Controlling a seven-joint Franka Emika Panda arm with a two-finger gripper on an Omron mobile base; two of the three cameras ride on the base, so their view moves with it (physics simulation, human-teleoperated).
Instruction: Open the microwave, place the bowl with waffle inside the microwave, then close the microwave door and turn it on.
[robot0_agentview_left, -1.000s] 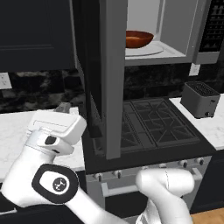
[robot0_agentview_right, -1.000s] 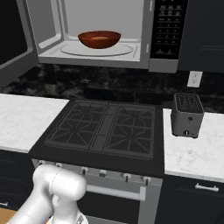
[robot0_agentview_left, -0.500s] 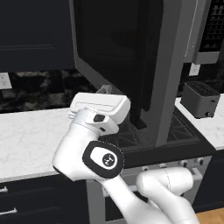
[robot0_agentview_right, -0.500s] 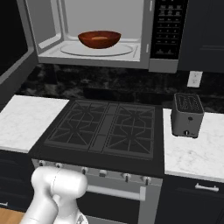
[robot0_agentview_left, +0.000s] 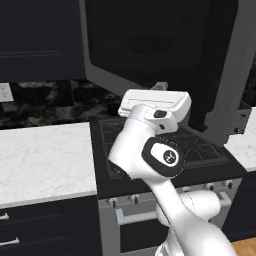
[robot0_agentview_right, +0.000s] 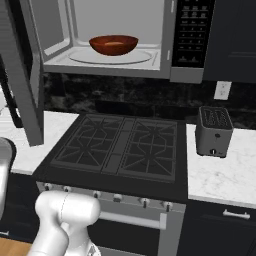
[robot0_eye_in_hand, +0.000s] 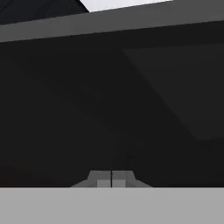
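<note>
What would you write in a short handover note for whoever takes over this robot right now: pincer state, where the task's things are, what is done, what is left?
Pincer: shut, holding nothing, tips close against the dark glass of the door.
Bowl: on the turntable inside the microwave, with the waffle in it.
Door: partly open, swung out over the stove.
Done: microwave opened, bowl placed inside.
Left: push the door fully shut, then press a button on the panel to start it.
</note>
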